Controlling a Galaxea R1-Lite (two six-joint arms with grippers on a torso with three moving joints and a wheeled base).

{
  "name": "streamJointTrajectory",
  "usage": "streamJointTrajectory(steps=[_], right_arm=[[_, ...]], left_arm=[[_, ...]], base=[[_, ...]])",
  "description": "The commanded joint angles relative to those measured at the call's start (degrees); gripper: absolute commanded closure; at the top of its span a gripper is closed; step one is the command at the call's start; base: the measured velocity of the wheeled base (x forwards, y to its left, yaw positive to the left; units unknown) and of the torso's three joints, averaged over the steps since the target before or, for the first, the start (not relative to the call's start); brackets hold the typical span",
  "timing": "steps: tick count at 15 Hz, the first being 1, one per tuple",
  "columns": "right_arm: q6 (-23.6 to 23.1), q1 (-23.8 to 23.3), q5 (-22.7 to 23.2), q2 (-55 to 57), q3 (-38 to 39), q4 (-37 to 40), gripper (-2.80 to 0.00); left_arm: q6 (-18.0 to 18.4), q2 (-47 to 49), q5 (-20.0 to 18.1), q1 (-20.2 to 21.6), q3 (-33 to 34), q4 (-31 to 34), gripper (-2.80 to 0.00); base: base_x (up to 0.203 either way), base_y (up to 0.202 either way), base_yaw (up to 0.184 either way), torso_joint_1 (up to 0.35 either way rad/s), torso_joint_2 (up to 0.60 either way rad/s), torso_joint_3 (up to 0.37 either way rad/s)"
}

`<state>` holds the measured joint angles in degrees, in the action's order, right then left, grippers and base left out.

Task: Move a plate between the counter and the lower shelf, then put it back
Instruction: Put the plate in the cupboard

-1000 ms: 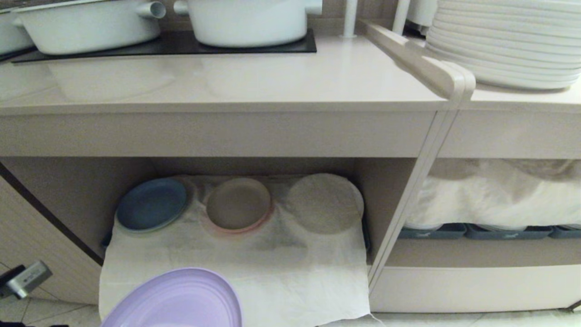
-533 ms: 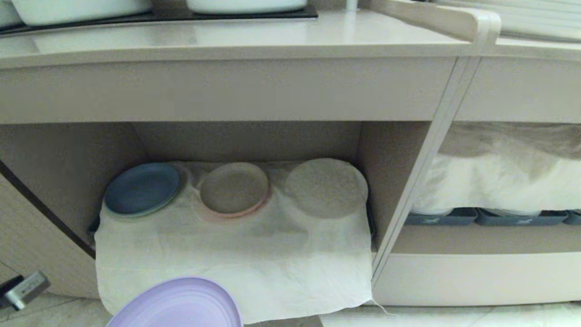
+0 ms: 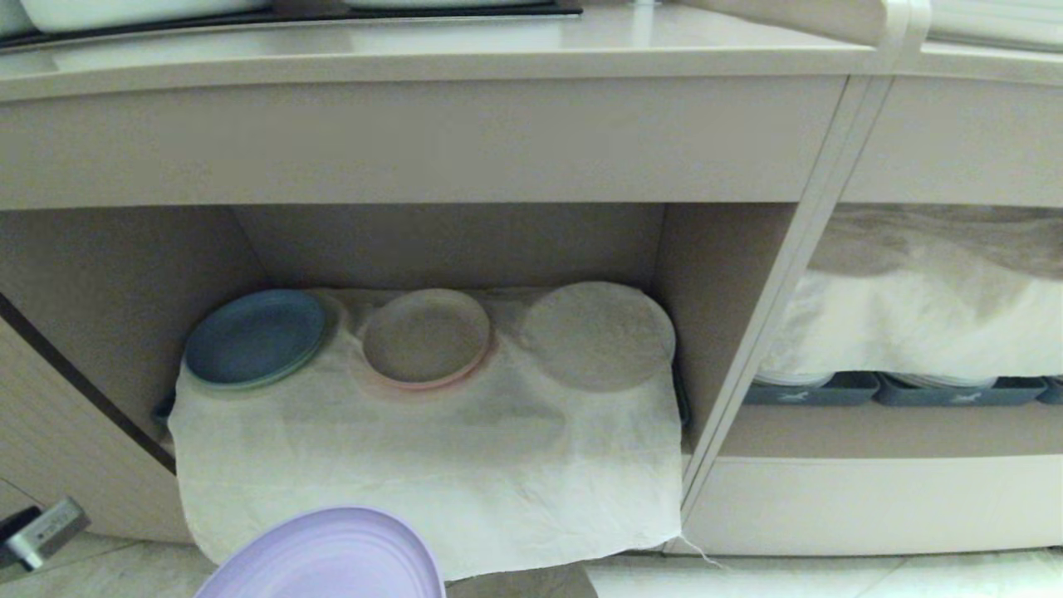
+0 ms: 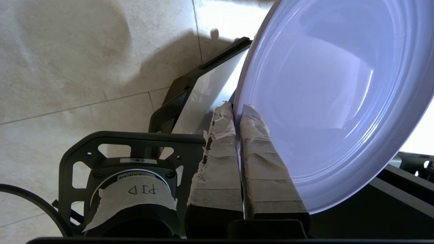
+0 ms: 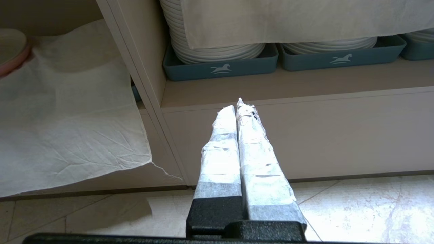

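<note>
Gripping plate [image 4: 325, 101] rim, left claw [image 4: 237, 110], plate tilted

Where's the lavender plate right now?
Head view, bottom left: the plate is pinched at its rim in the left gripper, just before the lower shelf's white cloth.

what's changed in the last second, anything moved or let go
Only the camera view dropped: the counter has slid up the head view and the lower shelf shows deeper. That is the camera, not the things. The left gripper still pinches the plate by its rim; the small plate stacks stay put.
</note>
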<state>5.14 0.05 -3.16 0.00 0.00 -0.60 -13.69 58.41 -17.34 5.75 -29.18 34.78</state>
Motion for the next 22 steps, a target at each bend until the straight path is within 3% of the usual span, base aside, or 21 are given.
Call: streamJointTrajectory(steps=[1,22], right_arm=[[0.04,-0.05,-0.01,0.08,0.0,-0.02,0.0],[0.04,0.03,-0.01,0.0,0.0,-0.02,0.0]], left_arm=[[-0.11,-0.05,-0.15,0.05,0.0,0.2,0.0],[-0.28,-0.31,-0.15,0.05,1.05,-0.15,0.0]], base=[[0.0,0.0,0.0,0.0,0.0,0.0],[0.0,0.0,0.0,0.0,0.0,0.0]])
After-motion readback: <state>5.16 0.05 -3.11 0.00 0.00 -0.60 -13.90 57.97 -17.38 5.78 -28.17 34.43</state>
